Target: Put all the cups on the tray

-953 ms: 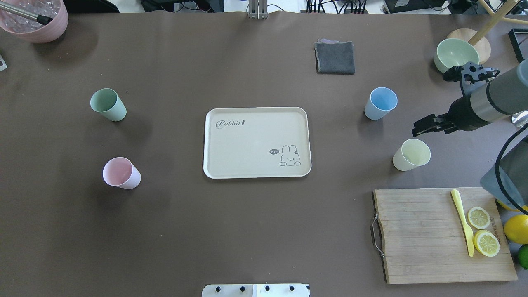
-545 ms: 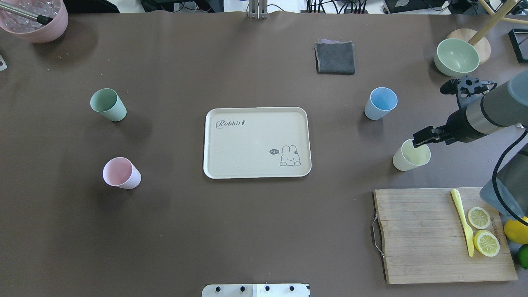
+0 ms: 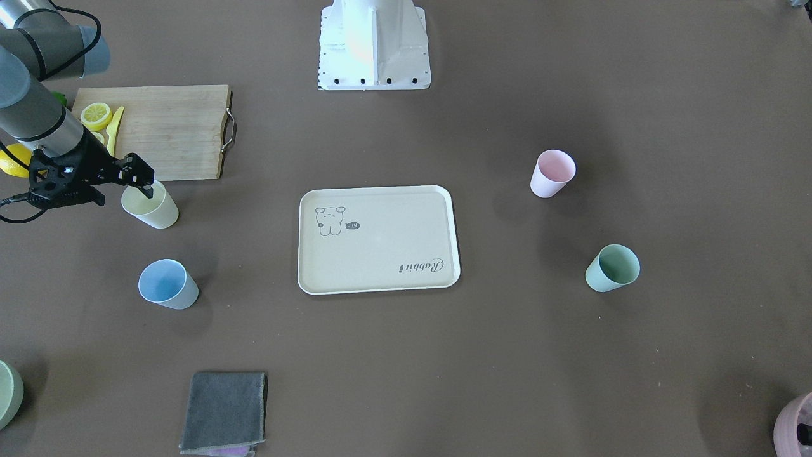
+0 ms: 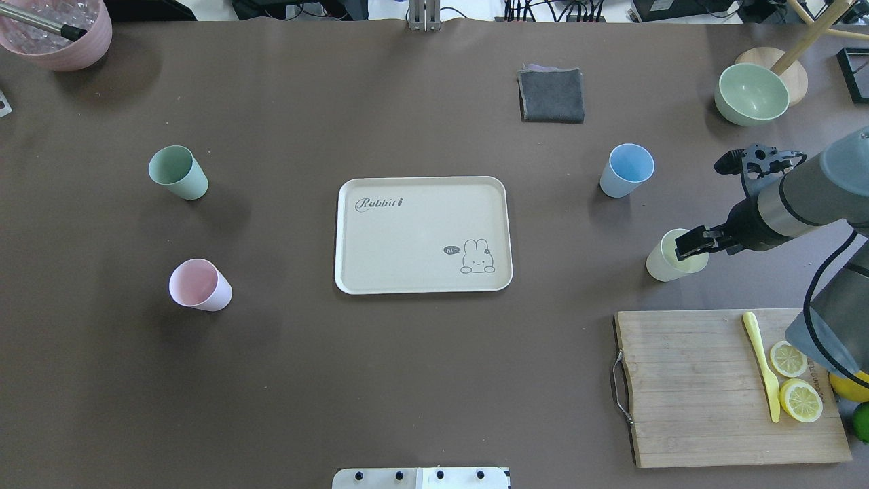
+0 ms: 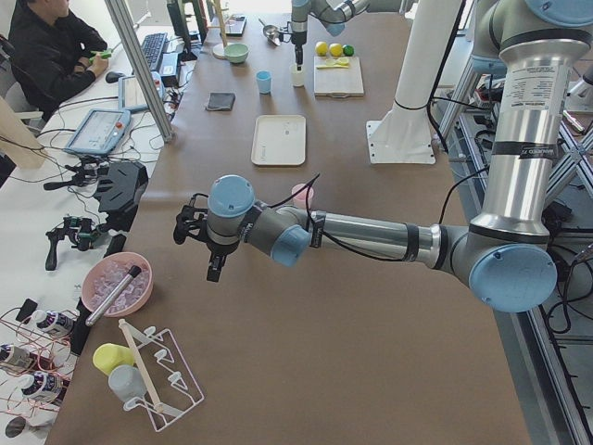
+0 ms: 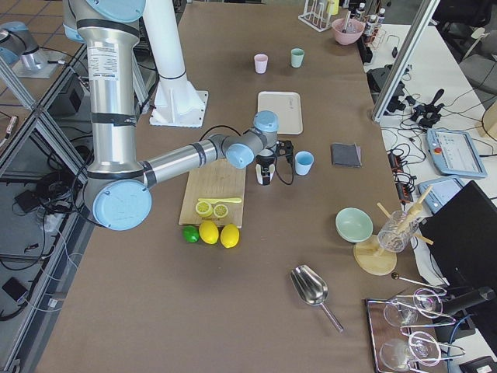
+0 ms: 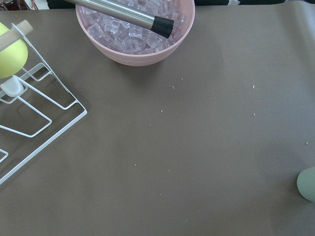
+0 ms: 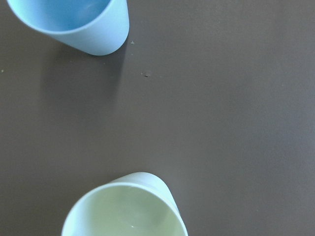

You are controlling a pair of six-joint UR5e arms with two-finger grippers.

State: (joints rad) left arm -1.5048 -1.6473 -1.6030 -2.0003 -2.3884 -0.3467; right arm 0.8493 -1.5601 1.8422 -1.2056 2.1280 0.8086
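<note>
Right gripper [image 4: 687,248] held over arm-side rim of pale yellow cup [image 4: 662,266]; cup upright on brown table cover, long axis vertical, body lying tray-side of jaws. Jaws judged apart, nothing clamped

Right arm far nearer than left; left gripper [image 5: 215,267] seen only in side view, jaw state cannot be told

Tray [image 4: 407,231] bare, well apart toward table centre. Light blue cup [image 4: 628,170] near on far side, wooden cutting board [image 4: 686,387] near on robot side; straight lift before carry judged needed
</note>
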